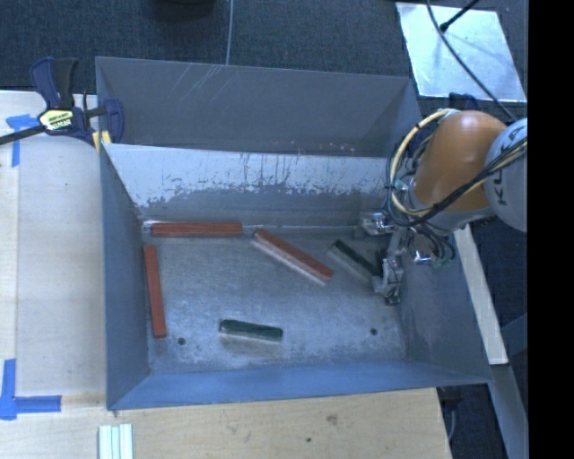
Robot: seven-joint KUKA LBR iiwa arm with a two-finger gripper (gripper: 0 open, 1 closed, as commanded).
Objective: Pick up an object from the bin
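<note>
a short dark bar [352, 258], greenish-black with a pale grey edge, lay flat on the floor of the grey metal bin [269, 134], toward its right side. it slanted from upper left down to lower right, its lower end just beside the gripper [391, 289]. its upper end sat near the right tip of a reddish-brown bar [291, 255], which slanted the same way, though whether the two touched could not be told.

A robotics lab, by the look of it: a grey metal bin [269, 116] sits mid-frame, a robot arm [457, 170] strung with cables leans in from the right, and dark carpet [134, 27] runs along the top.
</note>
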